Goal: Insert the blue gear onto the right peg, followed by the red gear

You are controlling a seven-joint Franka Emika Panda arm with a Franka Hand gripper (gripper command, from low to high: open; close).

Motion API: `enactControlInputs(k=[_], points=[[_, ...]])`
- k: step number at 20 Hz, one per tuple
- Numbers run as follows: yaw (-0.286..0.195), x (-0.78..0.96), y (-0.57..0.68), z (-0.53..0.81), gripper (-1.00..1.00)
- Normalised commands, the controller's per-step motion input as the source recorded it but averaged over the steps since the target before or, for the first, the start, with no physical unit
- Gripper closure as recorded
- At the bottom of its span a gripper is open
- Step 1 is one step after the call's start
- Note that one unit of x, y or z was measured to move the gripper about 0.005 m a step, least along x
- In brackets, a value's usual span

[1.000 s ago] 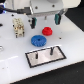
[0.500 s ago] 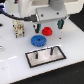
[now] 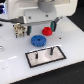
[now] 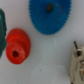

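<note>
1. The step in hand looks like reaching for the red gear, which lies flat on the desk (image 3: 12, 55), near the plate (image 3: 46, 56) and not yet on any peg; I judge the gripper should drop centred over it and grip across the rim, keeping the disc level so its hole can meet the pin
2. The blue gear sits just beside the red one, near but apart, so the descent should not nudge it
3. The right peg (image 3: 51, 51) stands bare at the exterior view's right end of the plate
4. The exterior view shows plate, pegs and arm; the gripper's fingers are in sight below the arm, spread wide apart
5. The wrist view shows red gear (image 4: 17, 46) and blue gear (image 4: 49, 16) from above, with the centre hole plain, but no pegs
</note>
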Motion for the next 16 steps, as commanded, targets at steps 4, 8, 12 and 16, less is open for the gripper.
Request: enactControlInputs(k=[4,8,12,16], points=[[0.0,0.03,0.0,-0.33,-1.0],[0.0,0.07,0.13,-0.31,-1.0],[0.0,0.03,0.02,-0.18,-1.0],[0.0,-0.04,0.08,0.06,-1.0]])
